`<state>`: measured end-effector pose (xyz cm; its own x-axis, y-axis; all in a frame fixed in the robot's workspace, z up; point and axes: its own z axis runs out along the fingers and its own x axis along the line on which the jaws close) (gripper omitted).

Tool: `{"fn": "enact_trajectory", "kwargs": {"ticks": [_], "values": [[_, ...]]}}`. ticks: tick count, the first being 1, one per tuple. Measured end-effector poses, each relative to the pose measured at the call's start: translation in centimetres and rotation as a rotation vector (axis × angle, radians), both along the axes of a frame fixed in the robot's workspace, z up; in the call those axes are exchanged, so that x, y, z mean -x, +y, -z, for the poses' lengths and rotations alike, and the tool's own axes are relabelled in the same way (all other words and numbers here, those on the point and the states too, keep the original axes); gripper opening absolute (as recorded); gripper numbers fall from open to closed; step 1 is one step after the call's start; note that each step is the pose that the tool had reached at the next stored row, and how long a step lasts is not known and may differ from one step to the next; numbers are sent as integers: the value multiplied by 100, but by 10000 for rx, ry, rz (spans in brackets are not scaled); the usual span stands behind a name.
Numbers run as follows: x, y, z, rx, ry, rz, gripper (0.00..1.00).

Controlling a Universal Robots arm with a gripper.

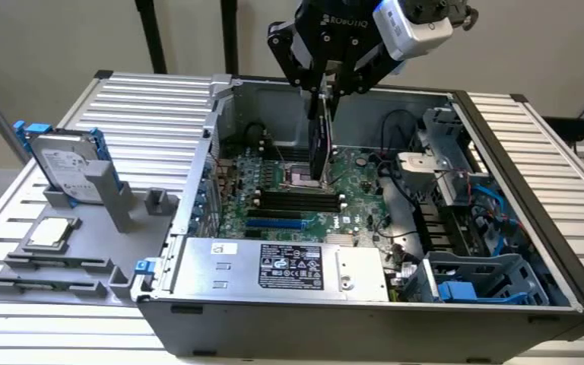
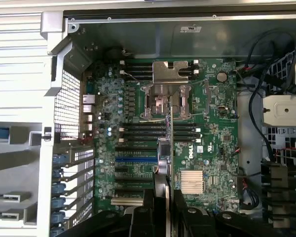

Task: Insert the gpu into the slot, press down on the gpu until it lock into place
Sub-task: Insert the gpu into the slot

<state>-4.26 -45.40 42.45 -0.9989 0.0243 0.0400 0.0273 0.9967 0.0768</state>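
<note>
**Item: card installation, state of work**

- **Progress.** Not yet inserted. The slot point(image 1: 274, 224) lay bare on the motherboard point(image 1: 358, 186), with nothing seated in it along its blue length. It was also clear in the wrist view point(image 2: 135, 159). Insertion and the press to lock were both left to do, as far as could be judged.
- **The gpu point(image 1: 321, 148).** Hung upright inside the open computer case point(image 1: 373, 323), seen nearly edge-on as a thin dark blade. Its lower end stood over the region of the processor socket point(image 1: 303, 176) and the black memory slots point(image 1: 292, 199), apart from the blue strip. Whether that end touched the board could not be told. In the wrist view the card point(image 2: 165, 158) ran as a narrow dark band with a green edge, crossing the memory slots beside the blue strip rather than over it.
- **End effector point(image 1: 322, 95).** Poised above the case with its fingers closed on the upper part of the card, one on each face. It carried the card clear of any support. The wrist view showed the end effector point(image 2: 165, 217) with dark fingers flanking the card's near end.
- **Surroundings, untouched.** The grey power supply point(image 1: 282, 266) sat in the case. A hard drive point(image 1: 69, 163) with blue rails stood in a holder on the slatted table point(image 1: 150, 99).
</note>
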Motion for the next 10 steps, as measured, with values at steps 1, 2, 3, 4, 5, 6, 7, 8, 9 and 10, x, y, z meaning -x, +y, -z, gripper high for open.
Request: {"fn": "enact_trajectory", "kwargs": {"ticks": [1,2,3,4,5,6,7,8,9,10], "values": [[0,0,0,0,0,0,26],[0,0,0,0,0,0,26],[0,0,0,0,0,0,26],[0,0,0,0,0,0,26],[0,1,-1,1,0,-11,26],[-1,5,-1,2,1,-63,26],[-2,7,0,0,1,-155,26],[-1,8,0,-1,0,-303,26],[0,8,0,-2,-1,-487,26],[0,8,0,-1,0,-665,26]]}}
